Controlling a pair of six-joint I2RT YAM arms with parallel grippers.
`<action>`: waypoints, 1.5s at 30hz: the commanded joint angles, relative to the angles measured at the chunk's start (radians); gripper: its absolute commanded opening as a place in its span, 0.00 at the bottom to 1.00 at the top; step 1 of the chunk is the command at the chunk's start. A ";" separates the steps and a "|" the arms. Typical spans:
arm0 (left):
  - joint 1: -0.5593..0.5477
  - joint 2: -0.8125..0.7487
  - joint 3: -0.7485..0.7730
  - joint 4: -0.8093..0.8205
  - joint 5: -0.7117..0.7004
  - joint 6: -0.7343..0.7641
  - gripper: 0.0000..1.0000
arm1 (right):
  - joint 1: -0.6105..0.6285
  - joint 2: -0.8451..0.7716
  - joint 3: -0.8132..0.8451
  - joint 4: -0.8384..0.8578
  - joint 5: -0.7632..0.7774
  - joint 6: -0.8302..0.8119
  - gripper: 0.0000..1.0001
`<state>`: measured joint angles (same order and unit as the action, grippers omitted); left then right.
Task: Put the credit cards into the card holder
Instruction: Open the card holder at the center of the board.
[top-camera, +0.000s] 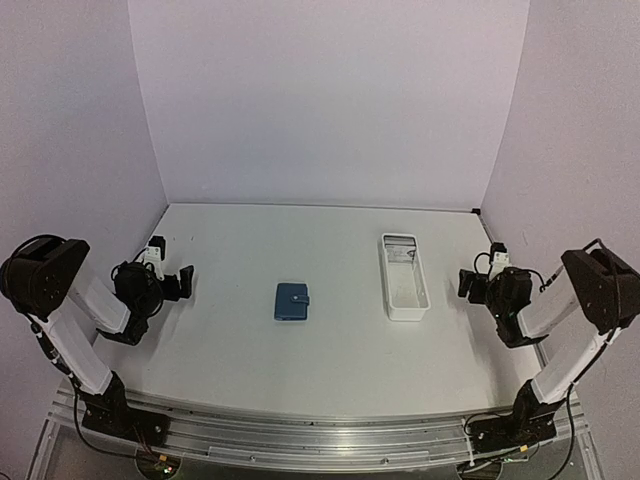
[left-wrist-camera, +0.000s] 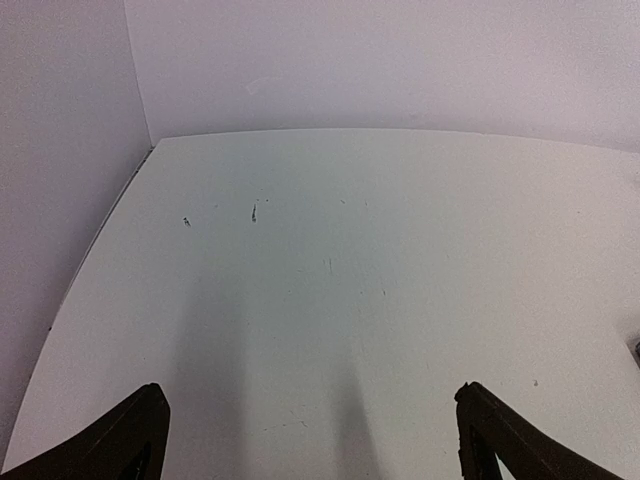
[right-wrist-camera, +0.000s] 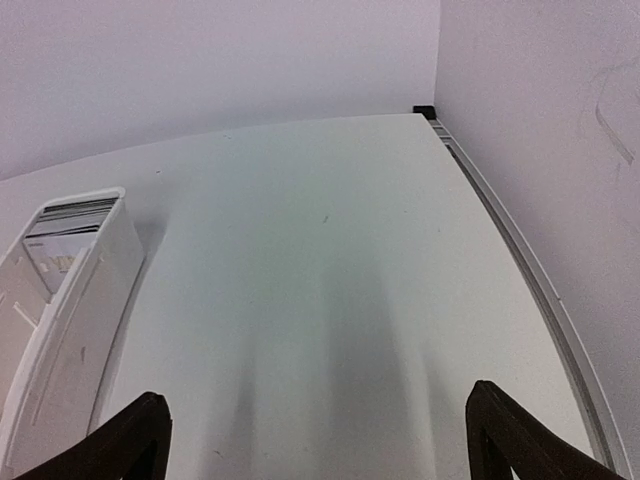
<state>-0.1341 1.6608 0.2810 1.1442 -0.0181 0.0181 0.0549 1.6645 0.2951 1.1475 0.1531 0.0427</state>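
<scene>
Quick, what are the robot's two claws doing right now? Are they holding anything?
Left gripper: open, holding nothing.
Right gripper: open, holding nothing.

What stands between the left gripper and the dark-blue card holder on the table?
Nothing visible. Only bare table lies between the left gripper and the closed card holder. The white tray stands on the holder's other side, between it and the right gripper.

Dark-blue card holder (top-camera: 292, 301) lies closed, flat; credit cards (top-camera: 400, 256) sit in white tray (top-camera: 407, 312).
</scene>
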 joint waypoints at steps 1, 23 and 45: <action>0.005 -0.010 0.026 -0.001 0.015 -0.010 1.00 | -0.003 -0.141 0.175 -0.289 0.193 0.075 0.98; -0.139 -0.024 0.799 -1.402 0.630 -0.446 0.99 | 0.524 0.101 1.160 -1.310 -0.016 0.453 0.81; -0.333 0.256 0.659 -1.048 0.658 -0.740 0.66 | 0.703 0.664 1.387 -1.329 -0.435 0.789 0.40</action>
<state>-0.4597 1.8753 0.9622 0.0171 0.6285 -0.6786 0.7541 2.2845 1.6699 -0.2192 -0.1866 0.7895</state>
